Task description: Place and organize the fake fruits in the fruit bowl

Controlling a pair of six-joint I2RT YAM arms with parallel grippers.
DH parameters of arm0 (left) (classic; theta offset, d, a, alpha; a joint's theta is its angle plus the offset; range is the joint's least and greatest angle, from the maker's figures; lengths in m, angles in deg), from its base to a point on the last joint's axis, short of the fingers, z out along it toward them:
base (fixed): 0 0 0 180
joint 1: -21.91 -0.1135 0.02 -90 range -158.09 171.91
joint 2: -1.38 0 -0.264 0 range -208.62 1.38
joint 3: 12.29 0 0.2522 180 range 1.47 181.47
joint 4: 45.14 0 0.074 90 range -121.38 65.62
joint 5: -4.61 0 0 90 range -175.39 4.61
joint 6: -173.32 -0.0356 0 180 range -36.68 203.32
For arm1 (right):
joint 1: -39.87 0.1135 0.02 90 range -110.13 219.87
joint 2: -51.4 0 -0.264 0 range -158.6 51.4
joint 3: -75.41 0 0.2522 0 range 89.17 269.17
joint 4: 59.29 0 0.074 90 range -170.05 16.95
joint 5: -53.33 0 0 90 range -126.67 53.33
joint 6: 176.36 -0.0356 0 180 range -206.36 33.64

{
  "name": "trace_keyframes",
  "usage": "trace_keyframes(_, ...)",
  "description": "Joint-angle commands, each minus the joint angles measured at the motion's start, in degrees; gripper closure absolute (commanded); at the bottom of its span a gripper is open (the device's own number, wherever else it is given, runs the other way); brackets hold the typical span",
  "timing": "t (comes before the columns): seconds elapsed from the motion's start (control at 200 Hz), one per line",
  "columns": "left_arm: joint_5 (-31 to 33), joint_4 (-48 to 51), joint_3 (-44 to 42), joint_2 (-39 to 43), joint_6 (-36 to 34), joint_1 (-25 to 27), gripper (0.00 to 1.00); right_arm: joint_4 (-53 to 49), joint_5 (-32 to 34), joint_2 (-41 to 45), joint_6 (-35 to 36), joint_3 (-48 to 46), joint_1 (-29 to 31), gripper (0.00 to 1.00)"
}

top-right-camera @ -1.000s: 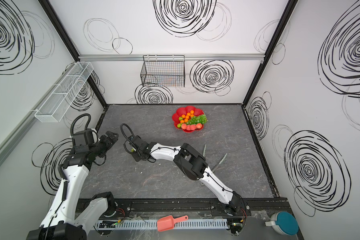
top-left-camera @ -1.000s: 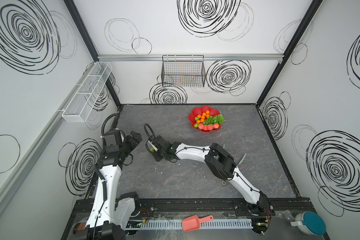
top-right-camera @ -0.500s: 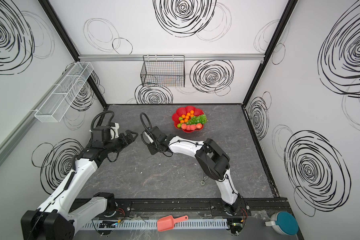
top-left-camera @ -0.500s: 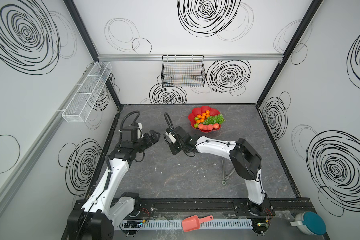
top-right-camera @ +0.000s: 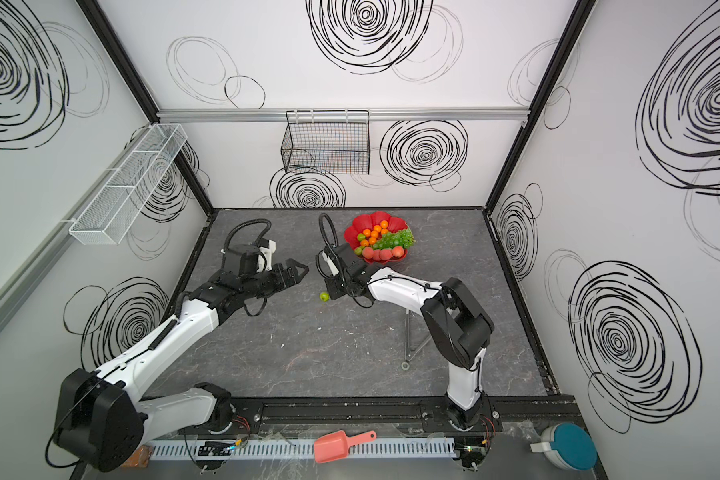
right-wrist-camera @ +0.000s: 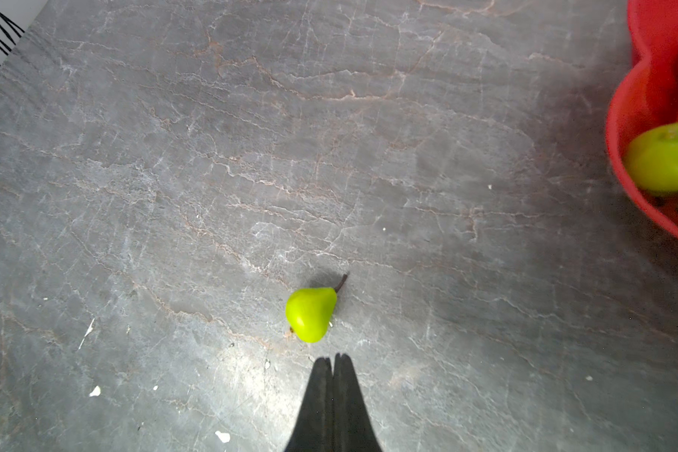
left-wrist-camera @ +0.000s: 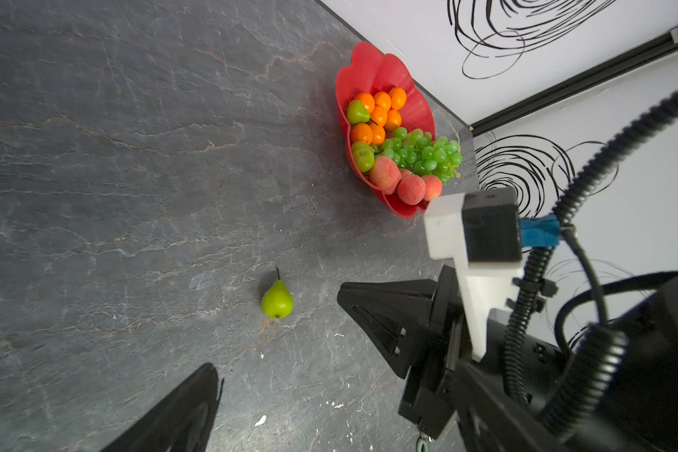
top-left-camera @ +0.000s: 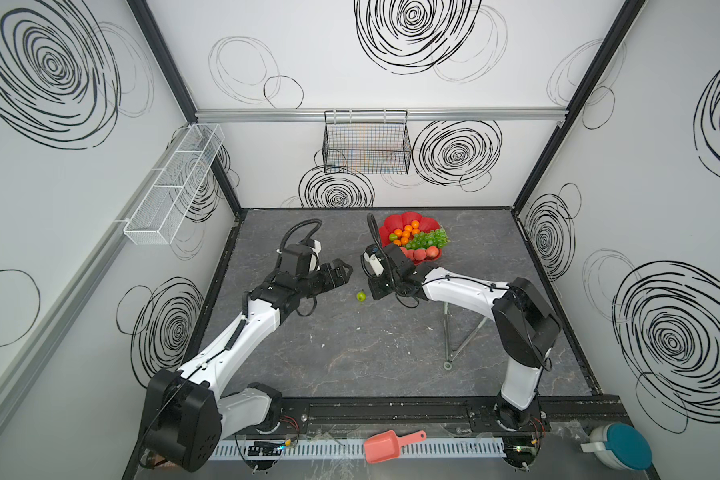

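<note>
Both claws have swung in from the left side toward the middle of the table (top-left-camera: pixel 350 353). Nearest, at 6 o'clock, a pink scoop (top-left-camera: pixel 387 446) lies past the table's front edge. Farther in, metal tongs (top-left-camera: pixel 448 364) lie on the table. Then comes a little green pear (top-left-camera: pixel 361 296), lying on its side, touching nothing. The left claw (top-left-camera: pixel 347 271) is at its 10 o'clock, fingers spread, holding nothing. The right claw (right-wrist-camera: pixel 332 362) is just beside it at 3 o'clock, fingers pressed together, holding nothing. Farthest, at the pear's 1 o'clock, the red fruit bowl (top-left-camera: pixel 408 218) holds oranges (top-left-camera: pixel 406 233), grapes (top-left-camera: pixel 431 237), peaches (top-left-camera: pixel 425 252) and two more pears (left-wrist-camera: pixel 357 112).
</note>
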Motion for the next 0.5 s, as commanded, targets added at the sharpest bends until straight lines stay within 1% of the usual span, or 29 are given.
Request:
trace_keyframes(0.0, -0.12, -4.09, -1.25, 0.53, 1.85, -1.23, 0.04, 1.81, -0.32, 1.09, -3.34, -1.07, 0.15, 0.87)
trace_keyframes(0.085, -0.56, -3.84, -2.4, 0.74, 1.14, -1.67, 0.04, 3.1, -0.3, 0.4, -8.26, -1.79, -0.32, 0.72)
trace_keyframes(0.125, -0.63, -3.56, -2.73, 0.66, 0.52, -1.72, 0.04, 4.14, -0.59, 0.1, -10.05, -2.09, -0.47, 0.68)
trace_keyframes(0.195, -1.15, -3.52, -3.41, 0.54, -0.39, -1.68, 0.04, 4.31, -0.14, -1.21, -12.81, -1.47, -0.55, 0.57)
trace_keyframes(0.26, -1.93, -3.75, -4.17, 0.43, -0.67, -1.63, 0.04, 2.42, 0.52, -3.29, -13.32, 0.58, -0.55, 0.53)
trace_keyframes(0.315, -2.36, -3.87, -4.83, 0.33, -0.69, -1.63, 0.04, 0.66, 1.67, -4.62, -13.19, 2.47, -0.52, 0.51)
trace_keyframes(0.43, -2.63, -3.87, -6.27, 0.65, -0.27, -2.37, 0.04, -2.49, 4.7, -6.86, -11.51, 5.41, -0.42, 0.46)
trace_keyframes(0.49, -3.09, -4.18, -7.01, 1.11, 0.08, -3.31, 0.04, -4.5, 5.95, -8.03, -10.39, 7.12, -0.46, 0.45)
